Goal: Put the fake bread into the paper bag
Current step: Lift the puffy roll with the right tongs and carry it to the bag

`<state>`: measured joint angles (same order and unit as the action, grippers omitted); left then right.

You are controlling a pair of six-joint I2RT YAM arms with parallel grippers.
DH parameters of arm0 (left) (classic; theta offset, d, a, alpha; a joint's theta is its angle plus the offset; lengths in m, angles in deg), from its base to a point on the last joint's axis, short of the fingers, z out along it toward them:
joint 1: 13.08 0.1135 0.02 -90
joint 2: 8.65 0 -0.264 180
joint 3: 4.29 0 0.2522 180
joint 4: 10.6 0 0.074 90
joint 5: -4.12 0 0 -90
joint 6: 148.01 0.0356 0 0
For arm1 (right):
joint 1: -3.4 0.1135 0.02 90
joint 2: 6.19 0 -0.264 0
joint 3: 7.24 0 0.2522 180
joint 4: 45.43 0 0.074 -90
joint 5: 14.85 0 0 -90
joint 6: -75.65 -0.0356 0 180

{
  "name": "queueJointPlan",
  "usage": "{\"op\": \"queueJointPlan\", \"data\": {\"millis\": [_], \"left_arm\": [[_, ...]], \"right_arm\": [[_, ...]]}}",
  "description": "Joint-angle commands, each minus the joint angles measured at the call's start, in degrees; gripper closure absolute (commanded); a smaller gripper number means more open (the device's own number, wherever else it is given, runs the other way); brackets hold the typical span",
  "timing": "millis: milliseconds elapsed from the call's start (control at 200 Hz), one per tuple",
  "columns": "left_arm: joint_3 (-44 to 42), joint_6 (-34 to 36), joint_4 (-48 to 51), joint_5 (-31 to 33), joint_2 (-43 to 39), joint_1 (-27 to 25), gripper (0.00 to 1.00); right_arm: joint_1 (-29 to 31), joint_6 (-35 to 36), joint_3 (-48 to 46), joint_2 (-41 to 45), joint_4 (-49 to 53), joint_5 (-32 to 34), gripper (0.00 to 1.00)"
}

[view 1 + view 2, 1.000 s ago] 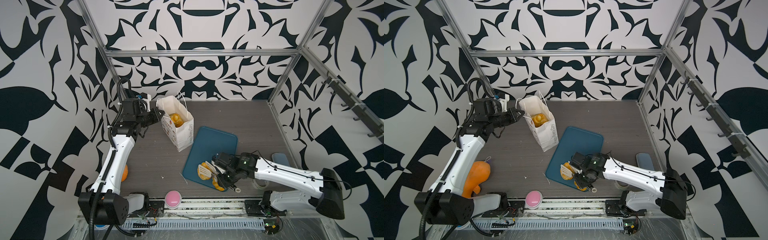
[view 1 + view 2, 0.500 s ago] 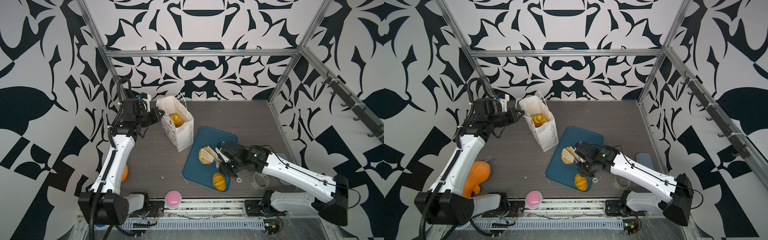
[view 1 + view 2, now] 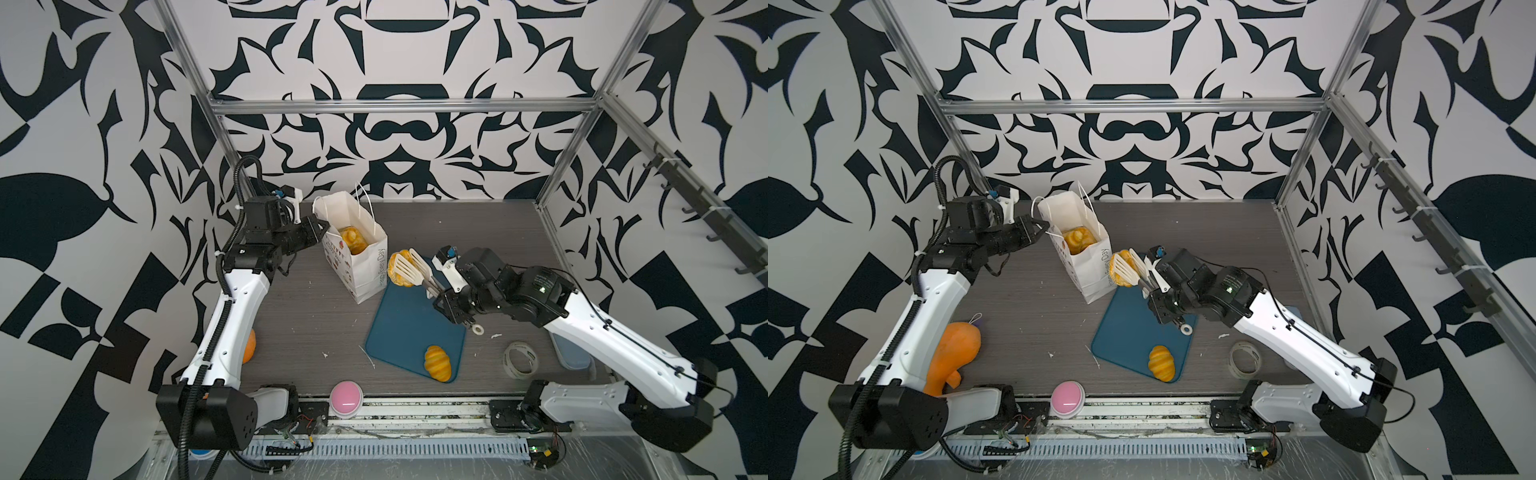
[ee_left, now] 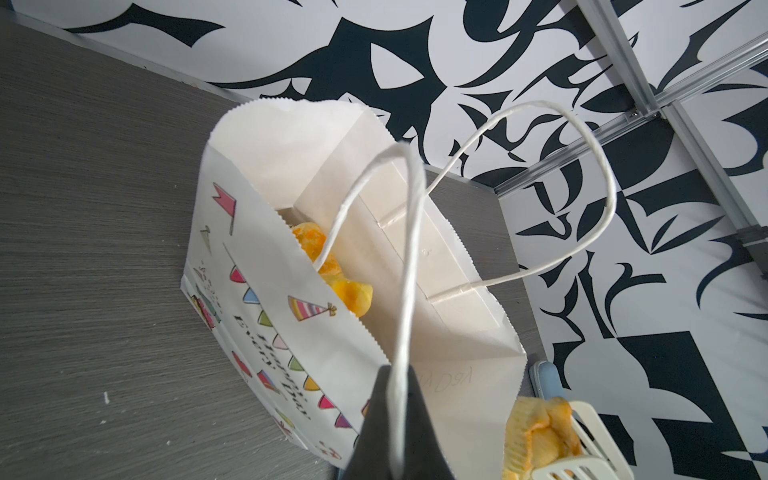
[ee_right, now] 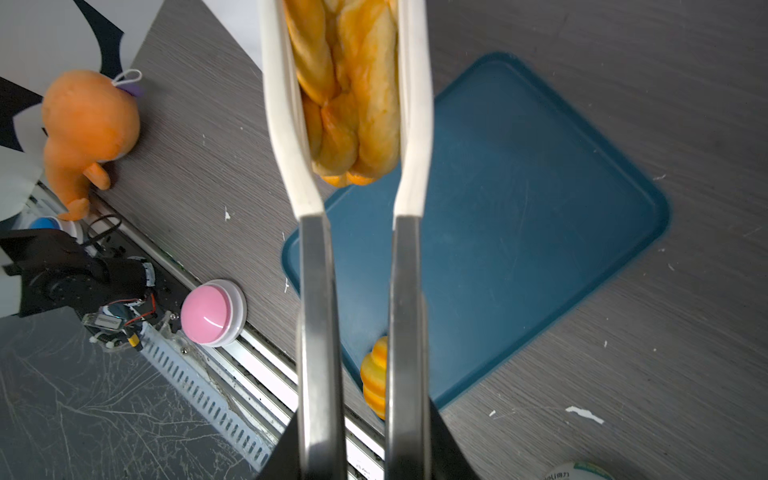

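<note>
The paper bag (image 3: 362, 266) (image 3: 1088, 268) stands upright at the back left with its mouth open. My left gripper (image 3: 322, 226) (image 4: 395, 399) is shut on one of its white cord handles (image 4: 405, 249). Golden fake bread (image 3: 352, 240) (image 4: 332, 274) lies inside the bag. My right gripper (image 3: 446, 299) (image 5: 361, 449) is shut on white-tipped metal tongs (image 3: 415, 268) (image 5: 316, 291). The tongs pinch a braided bread (image 3: 397, 268) (image 5: 353, 104) in the air beside the bag's right wall, below its rim. Another croissant (image 3: 437, 363) (image 5: 374, 378) lies at the near corner of the blue tray (image 3: 407, 328).
A pink button (image 3: 345, 393) sits at the front edge. A tape roll (image 3: 519, 359) lies right of the tray. An orange plush toy (image 3: 955, 357) rests by the left arm's base. Metal frame posts and patterned walls enclose the table.
My right arm has lifted the tongs with the braided bread off the tray and carried it back and left, up to the bag's side. The left arm has not moved.
</note>
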<state>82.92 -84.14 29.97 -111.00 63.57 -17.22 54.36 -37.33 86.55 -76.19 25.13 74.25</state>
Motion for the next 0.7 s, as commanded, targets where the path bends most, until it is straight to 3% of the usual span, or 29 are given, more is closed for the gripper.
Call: {"op": "queueJointPlan", "data": {"millis": [0, 355, 695], "left_arm": [[-1.02, -0.33, -0.44, -0.98, 0.37, 0.10, 1.00], [-1.04, -0.33, -0.43, -1.07, 0.37, 0.12, 1.00], [-1.12, -0.33, -0.34, -1.06, 0.34, 0.10, 1.00]], "right_arm": [[-0.24, 3.40, 6.27, -0.85, -1.25, 1.50, 0.66], [-0.25, 7.84, 18.45, -6.60, -4.81, 0.54, 0.65], [-0.25, 8.74, 21.53, -10.55, -12.09, -2.67, 0.65]]}}
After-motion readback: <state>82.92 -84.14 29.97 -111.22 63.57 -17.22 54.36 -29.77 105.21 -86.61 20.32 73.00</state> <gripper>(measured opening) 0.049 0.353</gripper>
